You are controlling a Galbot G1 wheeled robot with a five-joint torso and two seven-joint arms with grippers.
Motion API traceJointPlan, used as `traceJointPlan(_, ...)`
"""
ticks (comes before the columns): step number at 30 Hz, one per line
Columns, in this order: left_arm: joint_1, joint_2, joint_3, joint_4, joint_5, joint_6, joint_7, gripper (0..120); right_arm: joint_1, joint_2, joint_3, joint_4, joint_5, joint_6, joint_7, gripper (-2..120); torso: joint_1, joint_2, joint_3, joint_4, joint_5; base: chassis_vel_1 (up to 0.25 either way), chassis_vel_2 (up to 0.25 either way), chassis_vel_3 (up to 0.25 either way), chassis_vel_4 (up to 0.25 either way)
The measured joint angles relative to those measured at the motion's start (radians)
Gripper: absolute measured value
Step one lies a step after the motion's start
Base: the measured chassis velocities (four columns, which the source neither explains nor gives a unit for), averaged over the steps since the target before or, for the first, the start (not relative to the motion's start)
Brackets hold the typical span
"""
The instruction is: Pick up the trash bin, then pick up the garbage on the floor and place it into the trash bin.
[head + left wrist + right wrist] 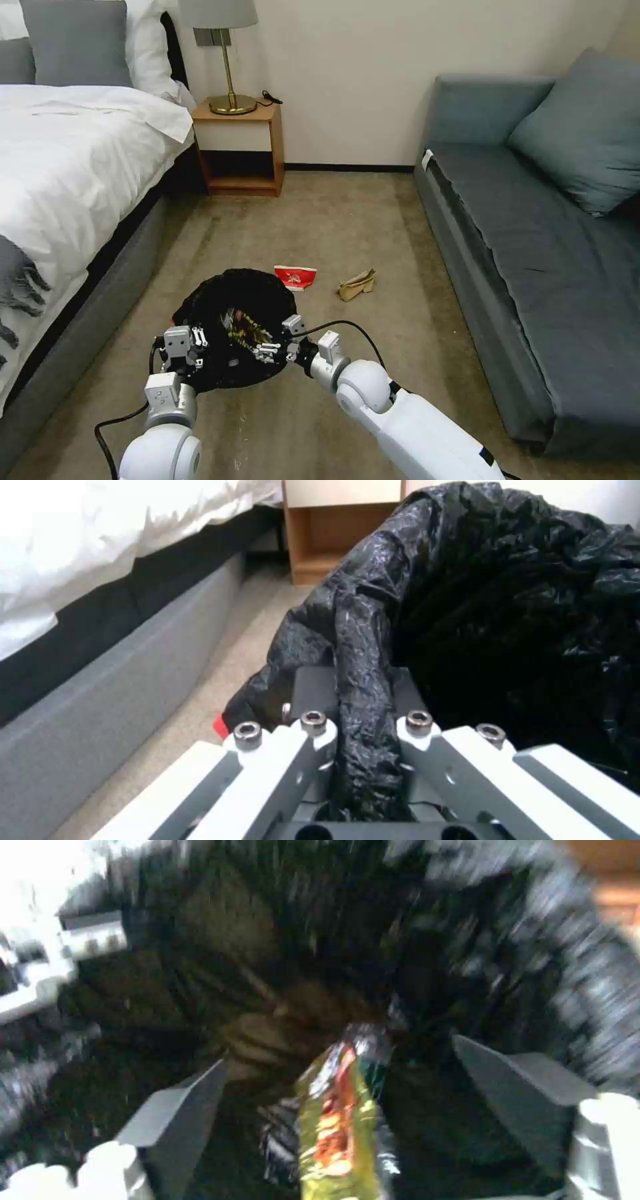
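Holding the trash bin (pixel 230 327) by its near rim, our left gripper (pixel 189 347) is pinching a fold of the black plastic liner (pixel 360 690); in the left wrist view the fingers (pixel 303 740) are pressed in from both sides on that twisted strip of bag. The bin is sitting low over the carpet (pixel 320 220) directly ahead of us, between the bed (pixel 73 167) on our left and the grey sofa (pixel 533 253) on our right, with its open mouth facing up toward our head camera.

Our right gripper (pixel 277 343) is reaching over the bin's right rim and into the opening. In the right wrist view its dark fingers (pixel 180 1105) are spread wide, and the yellow-brown snack wrapper (pixel 337 1120) is lying between them without either finger touching it, so we are not gripping it. The wrapper is inside the bag, and the head view shows its colourful print against the black lining. We are seeing red and orange printing on the yellow foil, but the picture is too blurred for us to read any brand or words.

Beyond the bin, two pieces of garbage are lying on the carpet: the crushed red-and-white paper container (pixel 295 276) just past the far rim, and the crumpled tan paper (pixel 357 285) a little to its right. The container is showing a white mark on its red face, but we cannot make out any lettering.

A wooden nightstand (pixel 241 150) with a brass lamp (pixel 227 60) is standing against the far wall beside the bed.
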Motion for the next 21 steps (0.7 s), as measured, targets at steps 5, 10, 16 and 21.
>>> traceJointPlan(5,0.002,0.006,-0.006,0.004,0.002,-0.006,-0.001,4,-0.026,-0.008,0.066,0.07,0.05,0.007,0.02,100,0.0,0.0,0.0,0.0001,0.0,0.0,0.0,0.0,0.0)
traceJointPlan(10,0.004,0.015,-0.017,0.001,0.003,-0.009,-0.002,4,-0.056,-0.022,0.146,0.1,0.067,0.02,0.05,100,0.0,0.0,0.0,0.0,0.0,0.0,0.0,0.0,0.0)
traceJointPlan(16,0.009,0.025,-0.037,0.0,0.004,-0.024,-0.005,4,-0.103,-0.04,0.259,0.074,0.056,0.038,0.087,100,0.0,0.0,0.0,0.0,0.0001,0.0,0.0,0.0,0.0)
traceJointPlan(21,0.014,0.025,-0.039,0.003,0.005,-0.032,-0.007,4,-0.125,-0.049,0.313,0.02,0.021,0.031,0.089,100,0.0,0.0,0.0,0.0,0.0002,0.0,0.0,0.0,0.0)
